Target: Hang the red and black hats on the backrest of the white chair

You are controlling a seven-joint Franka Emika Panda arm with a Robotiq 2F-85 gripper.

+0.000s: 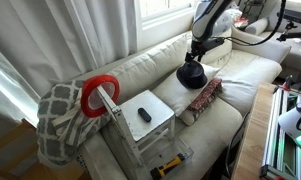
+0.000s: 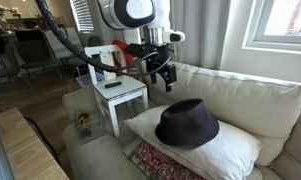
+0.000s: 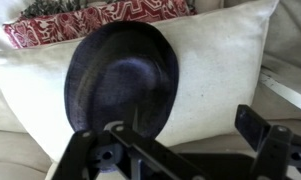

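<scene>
On the white pillow (image 2: 230, 155) sits the black hat (image 2: 187, 122), crown up, brim flat on the fabric. It is well apart from the white chair (image 1: 162, 118) standing further along the sofa (image 2: 265, 95). My gripper (image 2: 162, 75) hangs above the hat, not touching. The wrist view shows the fingers (image 3: 255, 130) spread wide with nothing between them.

Handling, my guess: felt-type hat, light, soft but it keeps its shape. The crown would dent under a hard pinch, and the pillow underneath gives, so pushing down just sinks it. Best hold looks like the brim edge, or a pinch on the crown ridge. The brim lies close to the pillow, so I may catch pillow fabric too. Not slippery, not fragile.

Count:
- Hats: two. One black, on the pillow. One red hat (image 1: 98, 92), already over the chair backrest.
- Chairs: the white one, and several more in the background.
- Pillows near the hat: two, the white one and a red patterned cushion (image 1: 205, 97) just beside it.
- On the chair seat: one small dark object (image 1: 144, 114), too small to identify.
</scene>
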